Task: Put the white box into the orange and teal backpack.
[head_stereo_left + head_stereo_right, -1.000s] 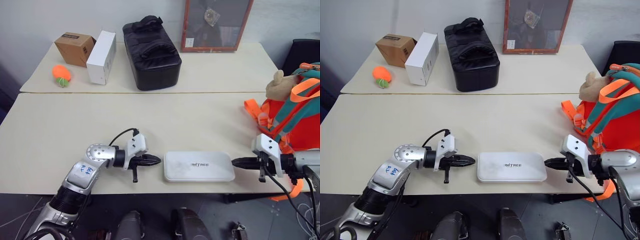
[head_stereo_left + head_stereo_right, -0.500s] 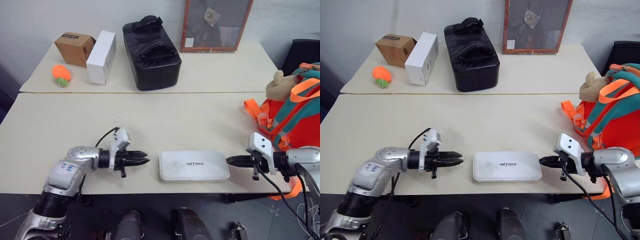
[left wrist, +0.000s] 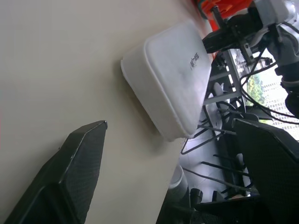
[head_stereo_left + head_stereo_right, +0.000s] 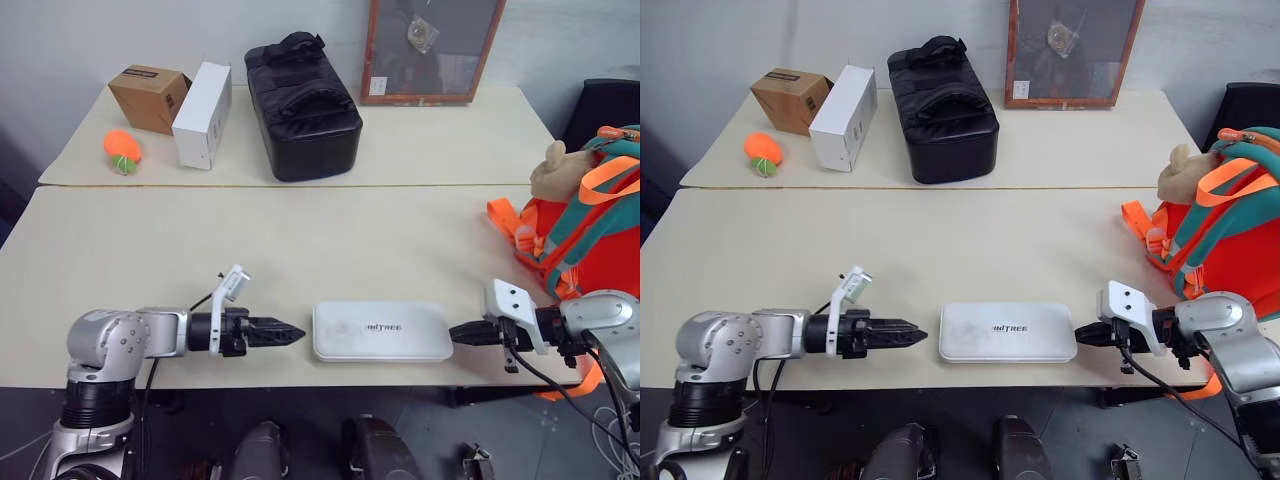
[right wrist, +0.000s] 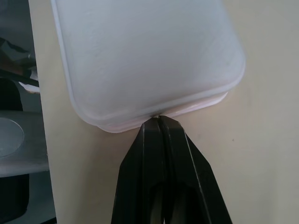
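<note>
The left gripper (image 3: 168, 154) has just been spread wide, just beside one short end of the white box (image 4: 381, 331). The right gripper (image 5: 159, 122) is kept pressed together, its tips touching the opposite end. The box has been nudged away from the orange and teal backpack (image 4: 590, 235) (standing beyond the right gripper), so a grasp seems to be in preparation.

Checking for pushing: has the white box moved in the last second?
Yes. The white box slid toward the robot's left along the near table edge, judged against the black bag behind it.

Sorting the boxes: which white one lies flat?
The white box at the near table edge, lettered on top, between the claws; the white carton stands upright at the back.
</note>
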### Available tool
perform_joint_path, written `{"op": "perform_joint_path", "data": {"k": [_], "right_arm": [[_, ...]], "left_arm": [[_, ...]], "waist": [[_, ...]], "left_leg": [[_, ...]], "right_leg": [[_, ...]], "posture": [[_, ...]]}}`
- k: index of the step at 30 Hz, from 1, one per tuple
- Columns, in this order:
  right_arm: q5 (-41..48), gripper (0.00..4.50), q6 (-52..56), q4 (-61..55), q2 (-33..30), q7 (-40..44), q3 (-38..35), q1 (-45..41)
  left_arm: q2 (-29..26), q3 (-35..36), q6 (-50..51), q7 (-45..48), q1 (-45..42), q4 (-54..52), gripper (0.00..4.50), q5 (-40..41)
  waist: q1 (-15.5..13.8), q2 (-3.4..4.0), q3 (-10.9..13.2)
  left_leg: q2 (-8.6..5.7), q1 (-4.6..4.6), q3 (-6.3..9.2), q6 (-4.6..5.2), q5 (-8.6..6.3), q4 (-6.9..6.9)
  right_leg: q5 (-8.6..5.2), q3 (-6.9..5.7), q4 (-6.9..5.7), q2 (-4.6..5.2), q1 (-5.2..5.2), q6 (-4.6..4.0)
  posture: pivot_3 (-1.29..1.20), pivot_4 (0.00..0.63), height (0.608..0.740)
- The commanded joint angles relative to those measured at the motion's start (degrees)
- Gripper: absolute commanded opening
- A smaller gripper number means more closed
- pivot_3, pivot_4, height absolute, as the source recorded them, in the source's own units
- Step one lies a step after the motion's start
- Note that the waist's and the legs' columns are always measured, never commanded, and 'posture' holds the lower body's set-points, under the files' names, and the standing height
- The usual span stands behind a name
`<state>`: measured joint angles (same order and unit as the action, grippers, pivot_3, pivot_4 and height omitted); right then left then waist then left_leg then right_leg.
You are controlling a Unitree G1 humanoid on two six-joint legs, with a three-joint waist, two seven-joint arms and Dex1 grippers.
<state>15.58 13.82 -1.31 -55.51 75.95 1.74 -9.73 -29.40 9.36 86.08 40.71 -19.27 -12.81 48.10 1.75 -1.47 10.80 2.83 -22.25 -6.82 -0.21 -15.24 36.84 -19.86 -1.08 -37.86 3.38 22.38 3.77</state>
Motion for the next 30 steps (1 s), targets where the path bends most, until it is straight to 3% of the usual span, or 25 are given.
{"op": "perform_joint_path", "data": {"k": [1, 6, 12, 23, 29, 30], "right_arm": [[0.02, 0.00, -0.31, -1.31, 1.15, -0.57, 0.49, -1.40], [-0.03, 0.00, 0.35, -1.36, 2.53, -1.18, 1.33, -3.16], [0.38, 0.00, 0.44, -1.39, 2.73, -1.08, 1.61, -3.66], [-0.46, 0.00, -0.70, -1.26, 3.48, -2.12, 1.99, -3.20], [-0.68, 0.00, -1.05, -1.67, 3.76, -2.78, 1.65, -2.32], [-0.68, 0.00, -1.04, -1.66, 3.84, -2.97, 1.60, -2.28]], "left_arm": [[3.04, 1.26, 2.94, -3.68, -0.24, 0.17, 4.47, 0.67], [6.16, 0.99, 3.85, -6.65, -2.70, 3.57, 4.47, -0.70], [5.66, -5.32, 0.11, -5.38, -4.05, 6.20, 4.47, -2.04], [13.45, -5.95, -3.56, -6.65, -14.46, 18.36, 4.47, -3.70], [14.00, -7.00, -2.69, -4.83, -15.98, 18.74, 4.47, -2.68], [13.75, -7.30, -2.57, -4.40, -15.98, 18.59, 4.29, -2.53]], "waist": [[-0.12, 0.00, 0.00], [-0.49, 0.01, 0.00], [-1.13, 0.04, -0.02], [-1.62, 0.05, -0.03], [-1.54, 0.05, -0.03], [-1.54, 0.05, -0.03]], "left_leg": [[0.00, 0.02, 0.00, 0.00, 0.00, 0.02], [-0.05, 0.04, 0.04, 0.04, -0.02, 0.20], [-0.09, 0.13, 0.08, 0.06, -0.06, 0.21], [-0.16, 0.18, 0.29, 0.20, -0.15, 0.28], [-0.13, 0.17, 0.29, 0.16, -0.16, 0.26], [-0.14, 0.17, 0.29, 0.16, -0.16, 0.27]], "right_leg": [[0.00, 0.00, 0.00, 0.00, -0.01, 0.00], [0.01, -0.03, -0.01, 0.06, -0.15, 0.01], [0.01, -0.06, 0.04, 0.11, -0.29, 0.02], [0.04, -0.17, 0.21, 0.15, -0.57, 0.06], [0.04, -0.19, 0.21, 0.11, -0.54, 0.07], [0.04, -0.19, 0.21, 0.11, -0.54, 0.07]], "posture": [[0.00, 0.150, 0.740], [0.00, 0.150, 0.740], [0.00, 0.150, 0.740], [0.00, 0.150, 0.740], [0.00, 0.150, 0.740], [0.00, 0.150, 0.740]]}}
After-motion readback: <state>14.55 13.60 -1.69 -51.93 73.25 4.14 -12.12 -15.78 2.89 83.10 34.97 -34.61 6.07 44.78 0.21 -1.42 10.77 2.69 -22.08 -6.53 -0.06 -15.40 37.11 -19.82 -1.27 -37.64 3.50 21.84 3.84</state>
